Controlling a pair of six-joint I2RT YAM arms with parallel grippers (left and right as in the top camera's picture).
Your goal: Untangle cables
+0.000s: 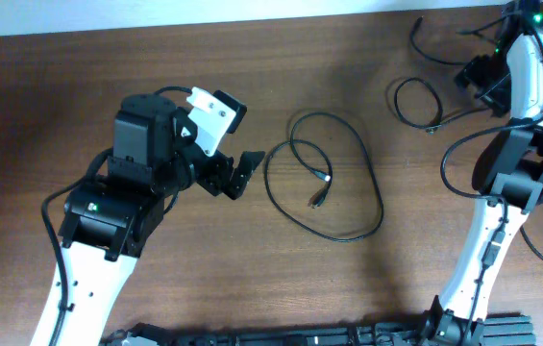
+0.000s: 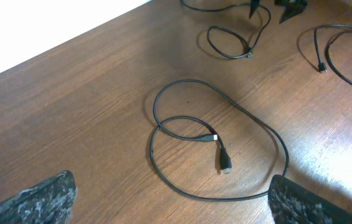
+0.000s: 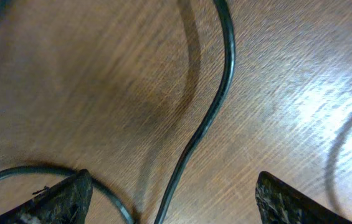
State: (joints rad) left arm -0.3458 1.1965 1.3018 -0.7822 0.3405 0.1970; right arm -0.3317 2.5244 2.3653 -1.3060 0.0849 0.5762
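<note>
One thin black cable [image 1: 356, 149] lies in a loose loop at the table's middle, both plugs inside the loop. It also shows in the left wrist view [image 2: 250, 121]. My left gripper [image 1: 234, 174] is open and empty just left of this loop; in its wrist view the fingertips [image 2: 174, 199] flank the loop's near edge. A second black cable [image 1: 415, 99] lies in a small loop at the far right. My right gripper [image 1: 479, 79] hovers open beside it. In the right wrist view the open fingers [image 3: 174, 198] straddle a strand of that cable [image 3: 216, 99], not touching.
The wooden table's far edge [image 1: 252, 27] runs along the top. A thicker black arm wire [image 1: 456, 154] curves near the right arm's base. Another black cord end [image 2: 321, 65] lies at the far right in the left wrist view.
</note>
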